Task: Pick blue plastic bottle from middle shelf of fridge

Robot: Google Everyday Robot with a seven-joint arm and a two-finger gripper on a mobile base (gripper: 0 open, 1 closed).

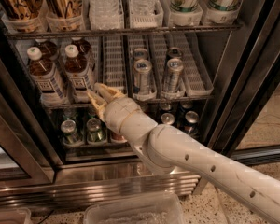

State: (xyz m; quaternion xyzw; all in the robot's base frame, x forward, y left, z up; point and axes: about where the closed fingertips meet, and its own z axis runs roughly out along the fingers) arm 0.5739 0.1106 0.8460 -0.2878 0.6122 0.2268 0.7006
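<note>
Two blue plastic bottles (77, 71) of brown drink with white caps stand at the front left of the middle shelf (114, 59), with more bottles behind them. The shelf has white ribbed lane trays. My gripper (99, 97) is at the shelf's front edge, just right of and below the nearer bottle's base, with its tan fingers (104, 88) apart and empty. The white arm reaches in from the lower right. The fridge (252, 78) has its door open, and its steel base (107, 181) runs below.
Slim silver-blue cans (141, 74) stand in the lanes to the right of the gripper. Green cans (94, 129) fill the shelf below it. Tall cans and water bottles sit in bins on the shelf above. A clear plastic tub (130, 213) lies on the floor in front.
</note>
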